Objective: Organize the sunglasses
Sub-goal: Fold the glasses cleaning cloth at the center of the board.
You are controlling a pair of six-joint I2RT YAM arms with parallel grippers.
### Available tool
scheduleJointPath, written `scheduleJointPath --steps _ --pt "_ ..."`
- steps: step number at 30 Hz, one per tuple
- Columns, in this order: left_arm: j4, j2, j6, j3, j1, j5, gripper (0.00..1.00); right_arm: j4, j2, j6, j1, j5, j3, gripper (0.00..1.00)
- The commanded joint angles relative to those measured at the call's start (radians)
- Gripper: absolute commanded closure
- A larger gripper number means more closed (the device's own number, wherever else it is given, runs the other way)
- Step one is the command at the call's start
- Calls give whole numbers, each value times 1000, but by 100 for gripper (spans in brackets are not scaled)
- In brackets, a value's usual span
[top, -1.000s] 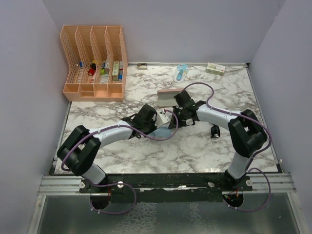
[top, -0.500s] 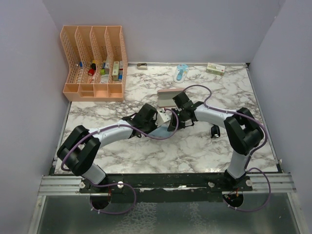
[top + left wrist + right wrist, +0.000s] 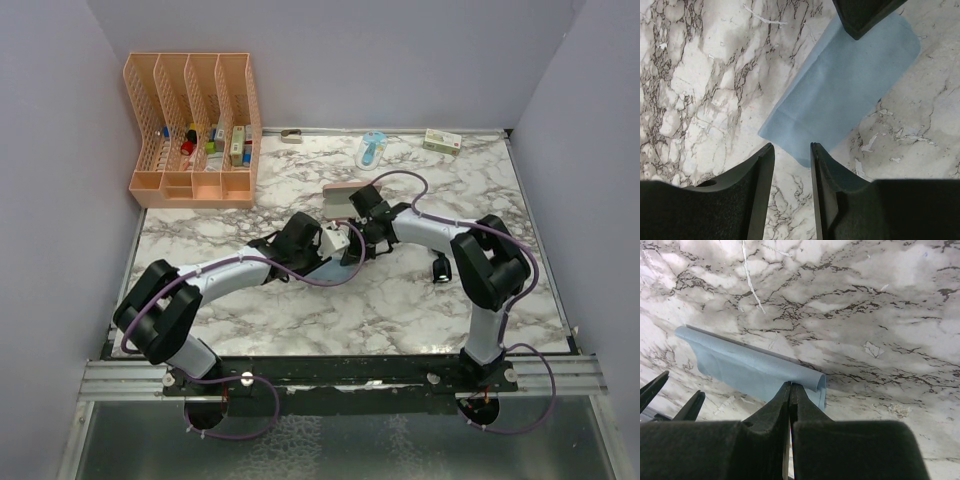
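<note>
The sunglasses (image 3: pixel 440 268), a small black folded pair, lie on the marble table to the right, beside my right arm's elbow. Both grippers meet mid-table over the light blue cloth (image 3: pixel 840 85). The cloth (image 3: pixel 328 267) is mostly hidden by the arms in the top view. My right gripper (image 3: pixel 790 386) is shut on a rolled-over edge of the cloth (image 3: pixel 740 365). My left gripper (image 3: pixel 792 147) stands open just off the cloth's near corner, bare marble between its fingers. The pink case (image 3: pixel 340 200) lies just behind the grippers.
A pink file organizer (image 3: pixel 190 130) with small items stands at the back left. Along the back edge lie a light blue item (image 3: pixel 372 150), a small box (image 3: pixel 441 140) and a small dark clip (image 3: pixel 292 135). Walls close in the table on three sides.
My left gripper has gone from shut to open and let go of the cloth. My right arm has shifted slightly left, still pinching the cloth's edge.
</note>
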Motion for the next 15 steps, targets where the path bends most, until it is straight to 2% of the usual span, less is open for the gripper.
scheduleJointPath --steps 1,15 --pt "7 -41 -4 23 -6 -30 62 -45 26 16 8 43 40 99" --pt "-5 -38 -8 33 -7 -34 62 -124 26 29 3 133 121 99"
